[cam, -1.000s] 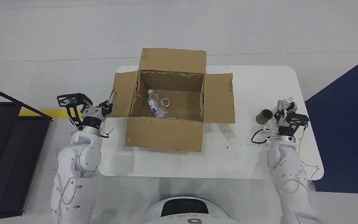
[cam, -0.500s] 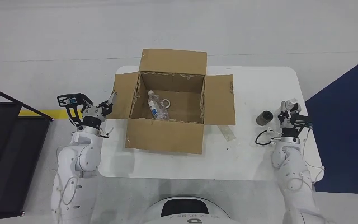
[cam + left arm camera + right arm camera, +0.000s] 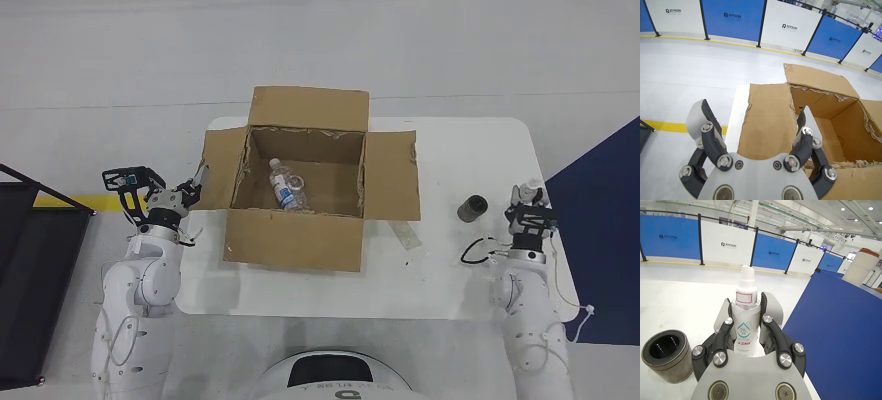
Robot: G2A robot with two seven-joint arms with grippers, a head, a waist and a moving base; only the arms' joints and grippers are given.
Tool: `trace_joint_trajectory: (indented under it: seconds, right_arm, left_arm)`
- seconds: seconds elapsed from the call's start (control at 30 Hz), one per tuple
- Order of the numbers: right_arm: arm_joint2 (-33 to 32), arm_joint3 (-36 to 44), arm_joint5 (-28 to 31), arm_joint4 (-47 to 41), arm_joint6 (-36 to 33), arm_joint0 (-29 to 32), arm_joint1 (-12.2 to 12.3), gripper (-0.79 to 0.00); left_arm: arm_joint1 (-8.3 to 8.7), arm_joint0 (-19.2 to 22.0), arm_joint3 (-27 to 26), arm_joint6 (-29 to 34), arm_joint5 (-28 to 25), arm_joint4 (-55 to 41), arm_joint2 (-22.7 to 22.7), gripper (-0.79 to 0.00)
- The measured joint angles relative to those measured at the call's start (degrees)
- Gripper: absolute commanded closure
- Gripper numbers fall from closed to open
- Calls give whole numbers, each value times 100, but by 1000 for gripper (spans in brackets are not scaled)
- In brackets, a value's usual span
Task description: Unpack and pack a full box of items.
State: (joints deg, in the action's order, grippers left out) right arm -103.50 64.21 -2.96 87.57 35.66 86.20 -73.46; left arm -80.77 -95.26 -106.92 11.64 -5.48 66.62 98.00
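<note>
The right gripper point(image 3: 745, 299) is clamped on a clear plastic spray bottle with a white nozzle point(image 3: 746, 321). It holds the bottle near the right edge of the white table point(image 3: 450, 285), just beside a dark metal cylinder with a hollow bore point(image 3: 666, 351) that rests on the tabletop. The left gripper point(image 3: 754, 106) hangs with its fingers spread wide by the left flap of the open brown cardboard box point(image 3: 295, 240) on the table's left half, and a clear plastic water bottle point(image 3: 288, 186) lies on its side inside that box.
</note>
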Motion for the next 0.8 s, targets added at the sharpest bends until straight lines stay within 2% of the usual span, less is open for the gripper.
trace_joint_trajectory:
  seconds: [0.23,0.4,0.57,0.77,0.8]
  right_arm:
    - [98,332,37,348,-495,274,18,0]
    - [141,666,-59,415,-1654,244,17,0]
    - [285,886,-335,449,-2332,207,-18,0]
    - [339,1060,-130,275,-3290,131,-25,0]
    - [335,1091,-163,314,-3410,127,-22,-25]
  left_arm:
    - [0,0,0,0,0,0,0,-785]
    - [0,0,0,0,0,0,0,-785]
    - [0,0,0,0,0,0,0,-785]
    - [0,0,0,0,0,0,0,-785]
    - [0,0,0,0,0,0,0,-785]
